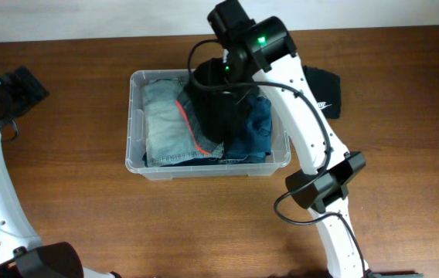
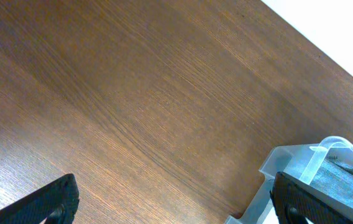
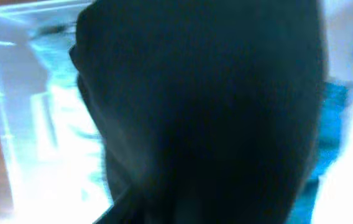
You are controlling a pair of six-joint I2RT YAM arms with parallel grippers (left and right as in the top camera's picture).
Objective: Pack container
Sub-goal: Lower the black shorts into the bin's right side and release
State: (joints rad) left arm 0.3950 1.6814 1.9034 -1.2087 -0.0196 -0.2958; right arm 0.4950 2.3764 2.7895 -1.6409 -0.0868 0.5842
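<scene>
Right wrist view: the middle of the frame is filled by a black, soft fabric garment (image 3: 201, 106), blurred and very close to the lens. The fingers of the right gripper (image 1: 221, 76) are not made out in any view, so it cannot be told whether the jaws are pinching the cloth. From overhead the garment is seen bunched beneath the wrist, over the middle of the large clear plastic rectangular container (image 1: 204, 168).

The container is located near the middle of the table. Inside are noted a pale grey-blue folded denim piece (image 1: 161, 116) on the left, a dark item with an orange-red edge (image 1: 191, 123) beside it, and a deep blue denim piece (image 1: 256, 127) on the right.

Left gripper (image 2: 181, 208): the jaws are spread wide with nothing between them, over bare wood well left of the container. Only one container corner is caught in its view.

Risks, as judged:
- If the black garment is released in a heap, it may be left proud of the rim or draped over a wall.
- Cloth may be snagged on the fingers at withdrawal and dragged back out.
- The bin is unbraced and may be shifted by a downward push.

A second black garment with a white logo (image 1: 324, 93) lies on the table just right of the bin, apparently not yet packed.

Surface: brown wood-grain table (image 1: 88, 208), matt. Beyond its far edge a plain white wall (image 1: 88, 14) is seen.
</scene>
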